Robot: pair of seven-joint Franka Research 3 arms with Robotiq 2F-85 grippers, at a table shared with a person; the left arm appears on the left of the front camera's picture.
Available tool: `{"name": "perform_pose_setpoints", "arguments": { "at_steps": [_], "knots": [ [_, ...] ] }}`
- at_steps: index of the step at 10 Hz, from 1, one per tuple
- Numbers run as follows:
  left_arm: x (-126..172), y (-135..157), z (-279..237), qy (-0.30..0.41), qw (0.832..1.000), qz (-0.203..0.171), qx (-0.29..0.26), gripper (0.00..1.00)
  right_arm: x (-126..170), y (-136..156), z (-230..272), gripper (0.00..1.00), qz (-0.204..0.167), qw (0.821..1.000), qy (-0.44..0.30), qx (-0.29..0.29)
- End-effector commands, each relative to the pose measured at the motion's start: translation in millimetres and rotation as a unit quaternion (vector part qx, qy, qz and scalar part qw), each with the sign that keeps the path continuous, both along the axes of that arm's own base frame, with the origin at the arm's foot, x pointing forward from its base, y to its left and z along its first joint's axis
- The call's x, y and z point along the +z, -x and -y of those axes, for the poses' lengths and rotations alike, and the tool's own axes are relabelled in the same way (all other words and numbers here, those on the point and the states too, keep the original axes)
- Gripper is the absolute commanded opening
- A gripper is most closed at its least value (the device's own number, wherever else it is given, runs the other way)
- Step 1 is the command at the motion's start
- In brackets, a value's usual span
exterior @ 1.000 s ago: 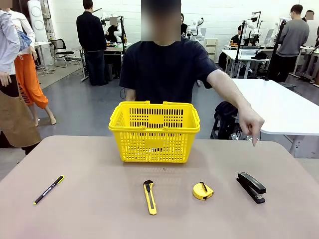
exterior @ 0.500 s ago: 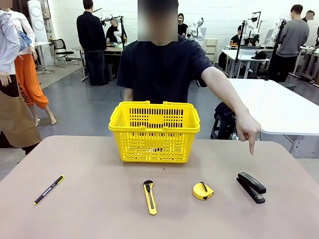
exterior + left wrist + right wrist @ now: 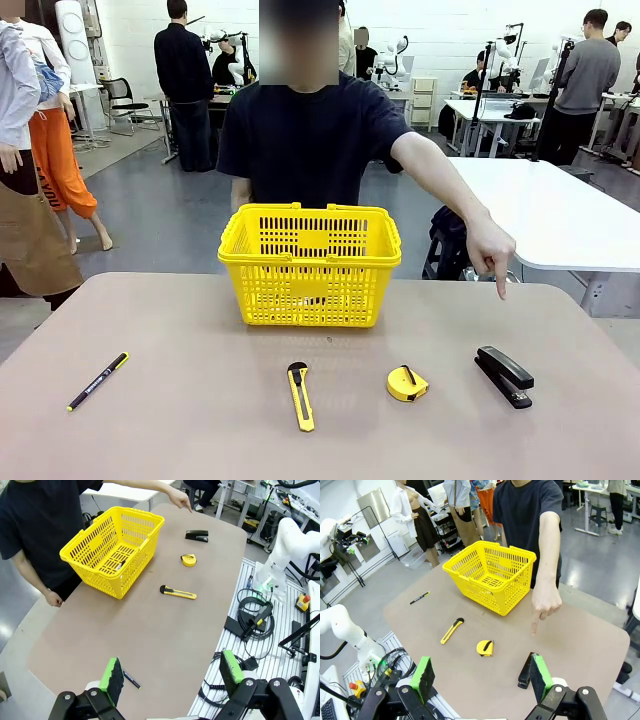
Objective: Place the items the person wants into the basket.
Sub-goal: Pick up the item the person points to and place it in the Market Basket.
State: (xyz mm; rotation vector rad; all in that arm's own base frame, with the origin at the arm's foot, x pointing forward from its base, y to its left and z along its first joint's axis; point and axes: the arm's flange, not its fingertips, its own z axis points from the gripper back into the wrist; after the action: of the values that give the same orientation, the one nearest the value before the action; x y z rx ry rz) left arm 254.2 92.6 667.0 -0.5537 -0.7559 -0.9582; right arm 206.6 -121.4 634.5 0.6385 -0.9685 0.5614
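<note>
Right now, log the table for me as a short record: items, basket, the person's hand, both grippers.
basket: yellow, far middle of the table, one small dark item inside
loose items, robot's left to right: pen, utility knife, tape measure, stapler
person's hand: forefinger pointing down, above the far right edge, on the stapler side
left gripper: open, holding nothing
right gripper: open, holding nothing

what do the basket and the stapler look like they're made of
Basket: moulded plastic, bright yellow with a slight sheen; the slotted walls and thick one-piece rim suggest it. Stapler: black, semi-gloss finish; probably a plastic shell over metal, but the pictures leave that open.
</note>
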Motion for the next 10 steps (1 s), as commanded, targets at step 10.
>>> {"name": "perform_pose_setpoints", "arguments": {
  "at_steps": [10],
  "knots": [
    [0.3,-0.1,-0.3,-0.001,1.0,0.003,0.002,1.0,63.4,-81.3,-131.9,1.0,-0.263,0.896,0.323,-0.152]
  ]
}}
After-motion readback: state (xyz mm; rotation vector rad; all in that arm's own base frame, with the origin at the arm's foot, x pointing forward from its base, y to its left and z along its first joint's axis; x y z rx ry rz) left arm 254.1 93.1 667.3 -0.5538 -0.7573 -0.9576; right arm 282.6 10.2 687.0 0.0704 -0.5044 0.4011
